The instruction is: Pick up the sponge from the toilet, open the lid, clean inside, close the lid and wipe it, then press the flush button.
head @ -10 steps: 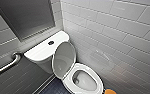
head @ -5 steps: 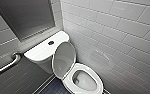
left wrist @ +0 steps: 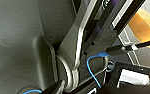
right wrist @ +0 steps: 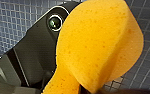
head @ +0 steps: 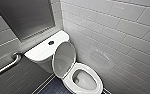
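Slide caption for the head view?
White toilet with the lid up, flush button on the tank top, grab bar alongside.

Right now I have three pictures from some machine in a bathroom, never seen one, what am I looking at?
These come from one wheeled, two-armed robot. The wide picture is from a camera high on its head, looking down at a glossy white ceramic toilet whose white oval plastic lid stands raised; a small dark round flush button sits on the tank top. The other two come from cameras on its wrists. The right wrist one shows a thick orange-yellow foam sponge, pinched and bent, apparently by the right end effector, above a dark blue tiled floor. The left wrist one looks past the robot's own dark parts and a blue cable.
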